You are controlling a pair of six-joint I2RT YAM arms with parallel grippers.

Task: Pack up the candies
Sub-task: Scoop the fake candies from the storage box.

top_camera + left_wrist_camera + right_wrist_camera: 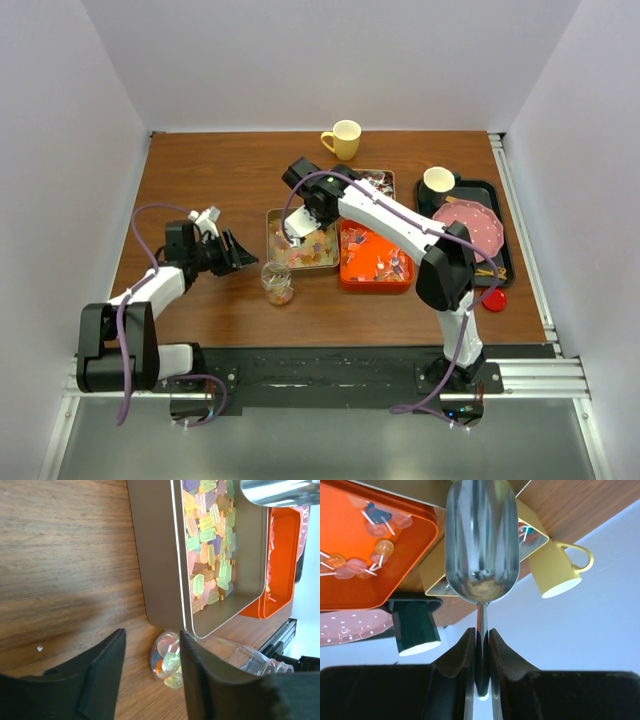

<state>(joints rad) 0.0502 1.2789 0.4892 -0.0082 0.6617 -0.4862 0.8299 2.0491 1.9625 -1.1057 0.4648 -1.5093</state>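
Pastel candies (pixel 207 545) lie in a heap inside a gold tin (pixel 157 555) in the middle of the wooden table (pixel 200 170). A few round lollipops sit in the bottom of a little glass jar (pixel 277 282) that stands just in front of the tin's near corner. Pink, orange and blue candies (pixel 367 565) on thin sticks lie in an orange tray (pixel 420 540) right beside the tin.

A shiny metal scoop (pixel 482 545) hangs over the tin. The right wrist view shows its bowl is bare inside. The right gripper (pixel 481 640) has its two fingers pressed tight on the scoop's thin handle. The top view cannot show that pinch, because the arm covers it.

The left gripper (pixel 152 637) is low over the table, left of the jar. Its fingers (pixel 105 675) are spread, with nothing pinched between them. In the left wrist view the jar looks very close to the fingertips. The top view shows a gap between them.

Only the top view shows the whole table. A yellow mug (pixel 342 139) stands at the back. On the right, a black tray (pixel 492 190) holds a dark cup (pixel 438 181) and a pink dotted plate (pixel 470 225). A small red lid (pixel 494 299) lies near the tray's front corner.
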